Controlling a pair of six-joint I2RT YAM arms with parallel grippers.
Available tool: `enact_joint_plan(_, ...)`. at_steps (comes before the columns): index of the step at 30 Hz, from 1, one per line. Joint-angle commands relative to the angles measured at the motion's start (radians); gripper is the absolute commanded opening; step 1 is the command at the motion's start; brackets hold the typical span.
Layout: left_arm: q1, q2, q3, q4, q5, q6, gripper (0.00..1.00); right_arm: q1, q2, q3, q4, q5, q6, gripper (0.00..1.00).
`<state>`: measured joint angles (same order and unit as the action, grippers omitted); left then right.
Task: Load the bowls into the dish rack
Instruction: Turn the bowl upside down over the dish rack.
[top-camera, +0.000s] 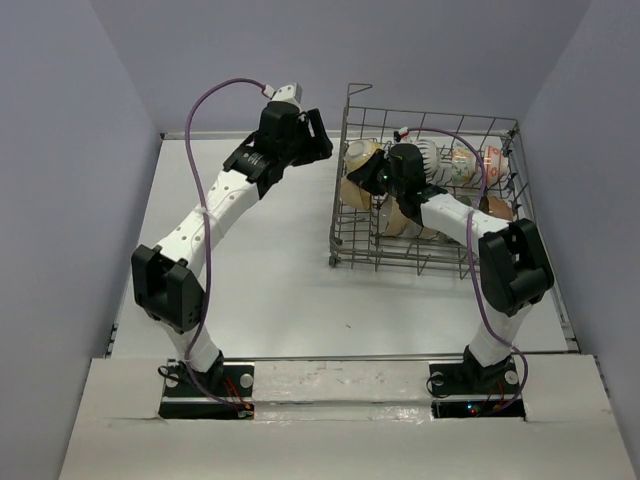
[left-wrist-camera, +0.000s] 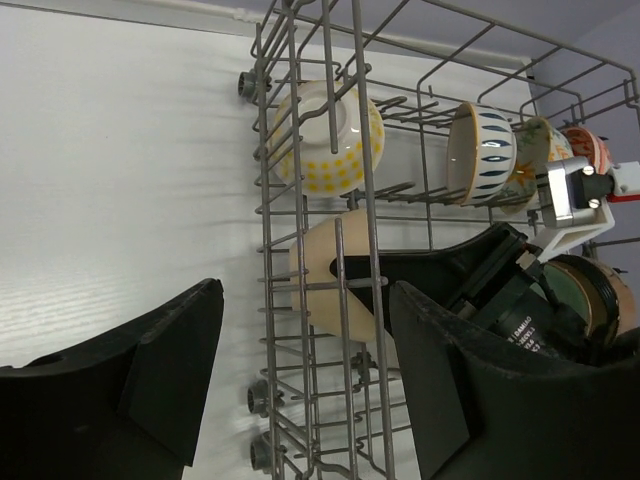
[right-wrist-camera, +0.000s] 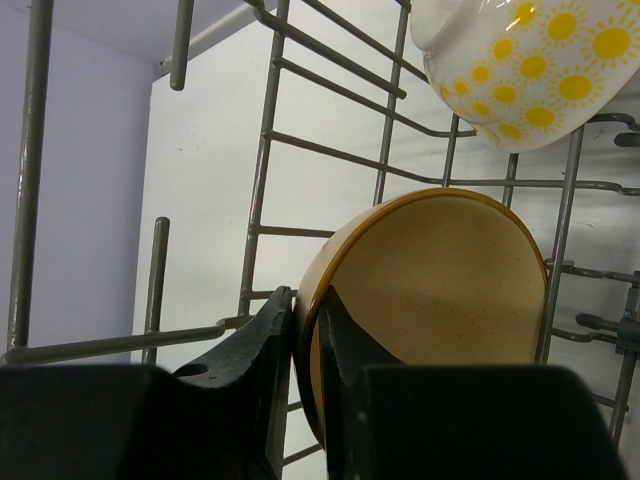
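The desk carries the rack, with bowls already standing on edge inside it. The right tool is clamped on the rim of the tan bowl, low inside the rack. If released before it is seated, the tan bowl could tip against the spotted bowl. The left tool, jaws apart and empty, hangs just outside the rack wall and could knock it.

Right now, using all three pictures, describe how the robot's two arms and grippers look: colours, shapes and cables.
The left arm and right arm are built alike: white tube-like links joined by chunky black joint housings, each standing on a black base plate. A thin purple cable loops along each arm. The left gripper and right gripper have matt black, wedge-shaped fingers.
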<state>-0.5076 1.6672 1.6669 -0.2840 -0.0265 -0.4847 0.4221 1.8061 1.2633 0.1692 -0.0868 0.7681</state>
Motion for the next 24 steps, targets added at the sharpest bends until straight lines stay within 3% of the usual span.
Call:
enact_joint_plan(1, -0.019, 0.052, 0.124, 0.033, -0.050, 0.018, 0.76, 0.007, 0.076, -0.019, -0.094, 0.048, -0.104, 0.01)
enact_joint_plan(8, -0.066, 0.186, 0.235, 0.005, -0.085, 0.044, 0.76, 0.007, 0.079, -0.016, -0.092, 0.047, -0.104, 0.01)
enact_joint_plan(16, -0.083, 0.249, 0.241, 0.000, -0.108, 0.052, 0.74, 0.007, 0.082, -0.016, -0.094, 0.058, -0.101, 0.01)
enact_joint_plan(18, -0.089, 0.250, 0.232, -0.009, -0.134, 0.052, 0.65, 0.007, 0.081, -0.018, -0.096, 0.064, -0.099, 0.01)
enact_joint_plan(19, -0.091, 0.249, 0.222, -0.014, -0.156, 0.054, 0.53, 0.007, 0.081, -0.019, -0.096, 0.067, -0.099, 0.01)
enact_joint_plan(24, -0.092, 0.226, 0.179, -0.029, -0.191, 0.037, 0.15, 0.007, 0.079, -0.022, -0.099, 0.082, -0.099, 0.01)
